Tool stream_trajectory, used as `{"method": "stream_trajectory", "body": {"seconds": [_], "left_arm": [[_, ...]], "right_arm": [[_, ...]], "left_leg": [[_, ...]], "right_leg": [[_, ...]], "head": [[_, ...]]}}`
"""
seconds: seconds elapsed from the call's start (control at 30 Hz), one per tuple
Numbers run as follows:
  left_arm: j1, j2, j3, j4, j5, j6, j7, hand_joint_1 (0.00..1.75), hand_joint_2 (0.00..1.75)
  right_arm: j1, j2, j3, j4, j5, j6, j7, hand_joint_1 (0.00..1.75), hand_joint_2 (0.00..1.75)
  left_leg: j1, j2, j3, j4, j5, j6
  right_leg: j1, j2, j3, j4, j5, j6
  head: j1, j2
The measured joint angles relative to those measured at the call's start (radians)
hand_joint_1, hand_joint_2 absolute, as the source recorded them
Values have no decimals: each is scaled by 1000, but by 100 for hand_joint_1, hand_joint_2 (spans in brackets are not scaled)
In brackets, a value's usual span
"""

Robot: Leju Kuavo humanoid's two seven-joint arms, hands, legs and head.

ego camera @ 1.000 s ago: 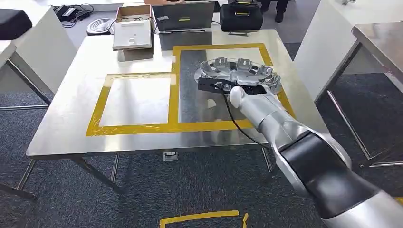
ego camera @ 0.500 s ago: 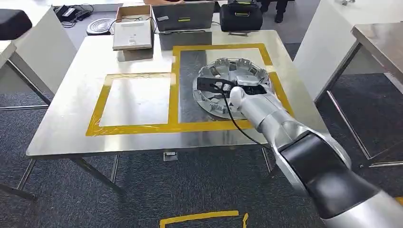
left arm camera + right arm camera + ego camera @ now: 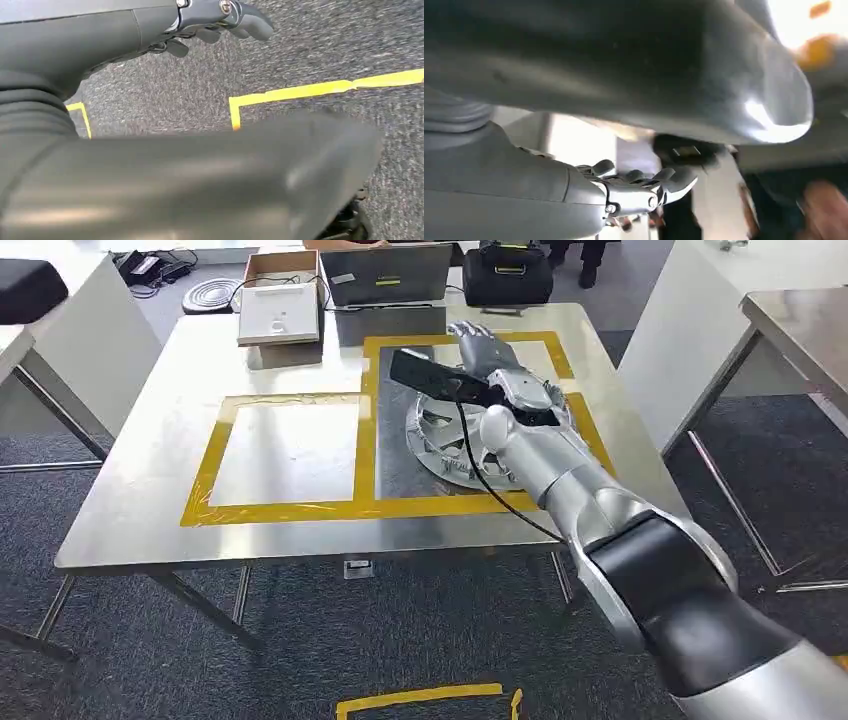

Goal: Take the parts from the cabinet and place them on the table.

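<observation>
A round silver-grey part (image 3: 440,436) with ribbed pockets lies flat on the steel table (image 3: 150,490), inside the right yellow-taped rectangle. My right hand (image 3: 482,348) hovers above the part's far side, fingers spread, holding nothing. Arm and black wrist unit (image 3: 425,372) cover much of the part. In the right wrist view the right hand (image 3: 636,192) shows loose fingers with nothing in them. My left hand (image 3: 220,20) hangs over grey carpet, fingers loosely extended and empty.
A second yellow-taped rectangle (image 3: 285,452) lies to the left of the part. A cardboard box (image 3: 281,308), an open laptop (image 3: 385,275) and a black bag (image 3: 507,275) stand at the table's far edge. Another steel table (image 3: 800,330) stands to the right.
My right hand has let go of the round part, which dropped from tilted to flat on the table. The hand rose and moved toward the far side.
</observation>
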Motion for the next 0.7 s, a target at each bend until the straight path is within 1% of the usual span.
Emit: {"method": "stream_trajectory", "body": {"seconds": [0.03, 0.13, 0.2, 0.3, 0.33, 0.37, 0.4, 0.43, 0.47, 0.5, 0.53, 0.57, 0.6, 0.63, 0.67, 0.7], "left_arm": [[4, 0, 3, 0, 0, 3, 0, 0, 0], [12, 0, 11, 0, 0, 12, 0, 0, 0], [15, 0, 13, 0, -1, 15, 0, 0, 0], [15, 0, 13, 0, -10, 15, -2, 0, 0], [15, -1, 13, 0, -15, 15, -1, 0, 0], [14, -4, 13, 1, -19, 15, -1, 0, 0], [13, -4, 13, 1, -22, 15, 0, 0, 0], [12, -4, 13, 1, -28, 14, 0, 0, 0], [13, -5, 13, 1, -30, 13, 0, 0, 0], [14, -5, 13, 1, -35, 12, 1, 0, 0], [15, -5, 13, 1, -40, 12, 2, 0, 0], [15, -5, 13, 1, -41, 12, 3, 0, 0], [14, -5, 13, 1, -43, 12, 3, 0, 0], [12, -6, 13, 1, -47, 12, 3, 0, 0], [11, -6, 13, 1, -49, 13, 5, 0, 0], [10, -3, 13, 0, -50, 16, 5, 0, 0]], "right_arm": [[0, 2, -15, -28, -19, -34, -36, 0, 0], [8, 6, -62, -145, -67, -70, -103, 0, 0], [17, 7, -85, -221, -82, -78, -118, 0, 0], [69, 3, -99, -347, -94, -79, -132, 0, 0], [85, -1, -99, -383, -100, -80, -136, 0, 0], [104, -11, -100, -416, -110, -86, -146, 0, 0], [122, -20, -100, -449, -124, -96, -157, 0, 0], [144, -32, -102, -483, -137, -107, -164, 0, 0], [171, -45, -102, -511, -145, -114, -166, 0, 0], [195, -56, -102, -534, -152, -119, -168, 0, 0], [217, -68, -102, -558, -156, -122, -169, 0, 0], [234, -76, -102, -580, -159, -124, -171, 0, 0], [246, -83, -102, -599, -160, -125, -172, 0, 0], [251, -89, -102, -615, -161, -127, -173, 0, 0], [251, -92, -102, -631, -160, -128, -173, 0, 0], [253, -94, -102, -641, -160, -128, -172, 0, 0]], "left_leg": [[0, 0, 0, 0, 0, 0], [-2, 0, -1, 3, -3, 4], [-3, 0, -1, 6, -5, 8], [-5, 0, 2, 7, -7, 15], [2, 1, 7, -4, 5, 20], [9, 7, 13, -14, 12, 23], [9, 7, 13, -20, 16, 29], [10, 7, 11, -20, 18, 31], [10, 7, 9, -19, 18, 32], [10, 7, 7, -18, 18, 32], [11, 7, 4, -15, 19, 30], [12, 8, 0, -12, 20, 28], [15, 9, -5, -8, 21, 25], [20, 11, -11, -1, 21, 20], [22, 11, -17, 7, 20, 12], [19, 11, -23, 10, 22, 1]], "right_leg": [[0, 0, 0, 0, 0, 0], [-1, 0, 1, 0, -1, 2], [-2, 0, 2, 0, -2, 6], [-4, -1, 9, -7, 0, 15], [2, 2, 11, -8, 5, 20], [-4, 2, 10, 1, -10, 21], [-1, 0, -5, 37, -45, 25], [-3, 0, -33, 107, -90, 30], [-6, -1, -66, 189, -130, 35], [-8, 0, -94, 257, -155, 39], [-11, -1, -108, 291, -158, 43], [-14, -1, -97, 276, -139, 46], [-18, -2, -64, 216, -104, 49], [-23, -4, -9, 119, -64, 54], [-28, -8, 45, 28, -42, 61], [-17, -1, 51, 24, -53, 56]], "head": [[0, 0], [0, 0], [0, 0], [0, 0], [0, 0], [-1, 0], [6, 0], [6, 0], [6, 0], [6, 0], [6, 0], [6, 0], [6, 0], [6, 0], [6, 0], [7, 0]]}}
